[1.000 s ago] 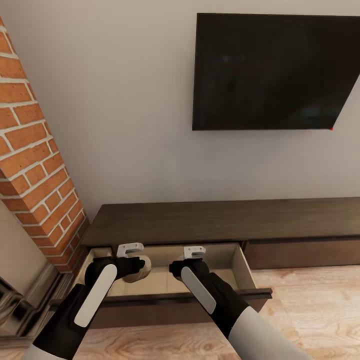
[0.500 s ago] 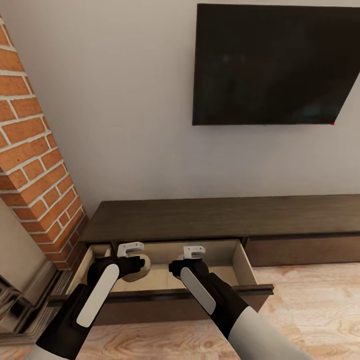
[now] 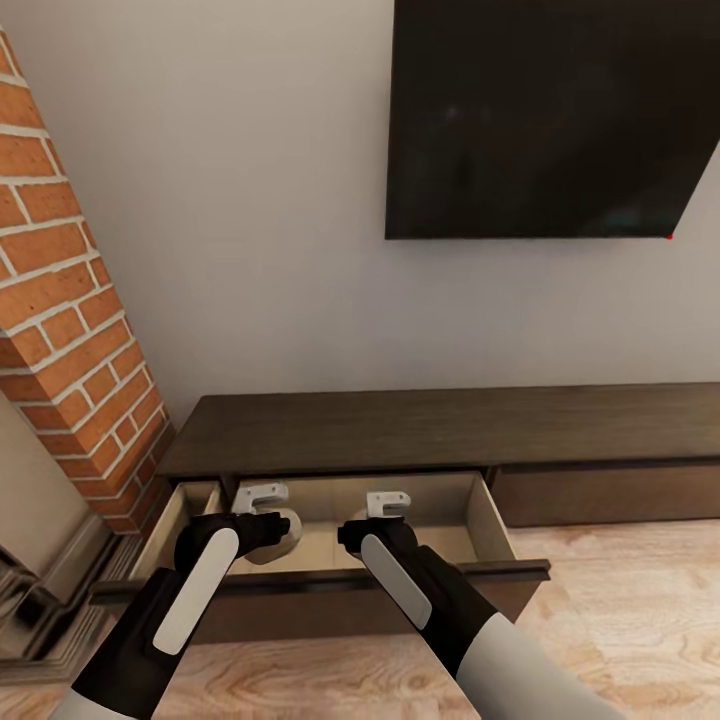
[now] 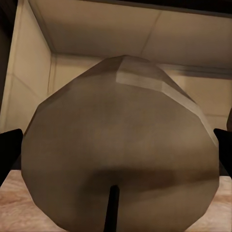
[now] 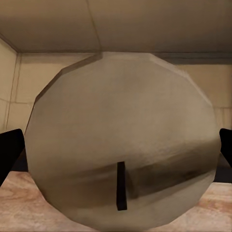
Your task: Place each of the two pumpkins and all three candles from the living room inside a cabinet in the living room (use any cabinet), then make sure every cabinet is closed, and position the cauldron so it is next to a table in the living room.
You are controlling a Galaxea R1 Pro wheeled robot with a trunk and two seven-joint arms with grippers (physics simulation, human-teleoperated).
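The cabinet (image 3: 440,430), a long low dark brown unit, stands against the wall with its left drawer (image 3: 495,520) pulled open, pale beige inside. My left gripper (image 3: 268,530) is over the drawer, shut on a pale grey candle (image 3: 283,535). In the left wrist view that candle (image 4: 121,145) sits between the black fingertips (image 4: 9,150), its dark wick showing. Beside it over the same drawer, my right gripper (image 3: 378,530) is shut on a second candle (image 5: 121,140), which the right wrist view shows between the fingertips (image 5: 9,150). In the head view my right arm hides this candle.
A brick column (image 3: 70,330) and a hearth edge (image 3: 40,590) stand close on the left. A dark TV (image 3: 550,120) hangs on the wall above the cabinet. Wooden floor (image 3: 620,620) lies in front and to the right, and the drawer front (image 3: 320,585) juts toward me.
The whole picture has shifted upward a little, so the camera moved. Both grippers still hold their candles over the open drawer, now slightly nearer its front.
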